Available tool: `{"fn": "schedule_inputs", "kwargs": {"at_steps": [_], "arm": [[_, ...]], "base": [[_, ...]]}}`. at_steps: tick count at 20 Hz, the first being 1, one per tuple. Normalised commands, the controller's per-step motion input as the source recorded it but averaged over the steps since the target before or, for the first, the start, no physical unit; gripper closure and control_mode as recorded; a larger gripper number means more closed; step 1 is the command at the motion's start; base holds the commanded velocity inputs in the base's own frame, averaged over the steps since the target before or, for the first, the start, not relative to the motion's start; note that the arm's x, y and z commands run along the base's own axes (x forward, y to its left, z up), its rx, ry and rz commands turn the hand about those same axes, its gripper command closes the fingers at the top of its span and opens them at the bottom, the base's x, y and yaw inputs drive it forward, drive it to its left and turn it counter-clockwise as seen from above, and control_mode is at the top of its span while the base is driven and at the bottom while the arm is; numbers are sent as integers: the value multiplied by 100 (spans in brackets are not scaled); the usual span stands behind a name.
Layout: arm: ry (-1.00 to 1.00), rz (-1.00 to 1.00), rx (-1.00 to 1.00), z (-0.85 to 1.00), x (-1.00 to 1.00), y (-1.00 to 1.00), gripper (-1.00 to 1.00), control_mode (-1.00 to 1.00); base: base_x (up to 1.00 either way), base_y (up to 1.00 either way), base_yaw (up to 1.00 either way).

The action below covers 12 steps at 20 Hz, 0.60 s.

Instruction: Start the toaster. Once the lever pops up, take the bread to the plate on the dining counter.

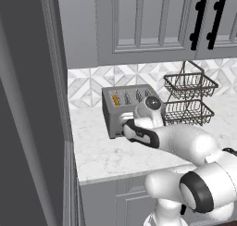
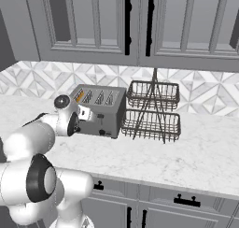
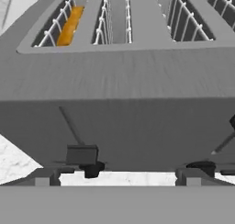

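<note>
I see the grey four-slot toaster (image 3: 124, 81) with the orange bread (image 3: 70, 25) sunk in its end slot; my gripper (image 3: 117, 178) is spread wide at its front.

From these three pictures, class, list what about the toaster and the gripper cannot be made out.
- Toaster front, left base view: levers hidden behind the arm.
- Bread, hand view: orange top visible, its depth hidden in the slot.
- Gripper, right base view: fingertips too small to judge contact.

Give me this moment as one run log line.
phase: lever down, moving on | gripper: open, at toaster front | bread: in end slot | lever: near bottom of its track
</note>
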Motion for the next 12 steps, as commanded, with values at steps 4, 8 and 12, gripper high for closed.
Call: {"fn": "schedule_inputs", "kwargs": {"at_steps": [4, 8, 12], "arm": [[-8, 0, 0, 74, -20, 10, -100, -100], [-12, 0, 0, 76, -16, 34, -100, -100], [-20, 0, 0, 66, -8, 39, -100, -100]], "base": [[0, 0, 0], [0, 0, 0], [0, 0, 0]]}}
